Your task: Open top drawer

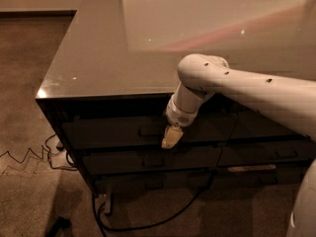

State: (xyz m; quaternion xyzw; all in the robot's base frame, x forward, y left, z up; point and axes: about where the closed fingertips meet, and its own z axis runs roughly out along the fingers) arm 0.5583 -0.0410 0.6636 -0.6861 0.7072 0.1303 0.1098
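Note:
The top drawer [113, 131] is a wide dark front just under the glossy countertop, with a small metal centre pull [147, 132]. It is shut. My gripper [169, 138], with yellowish tips, hangs from the white arm [237, 85] right in front of this drawer, just to the right of the pull and at its height. Contact with the pull cannot be made out.
A shallower drawer [148, 161] with the same pull sits below, and more fronts [269, 154] lie to the right. The countertop [108, 38] reflects light. Black cables [148, 223] and a power strip [106, 201] lie on the carpet by the cabinet's base.

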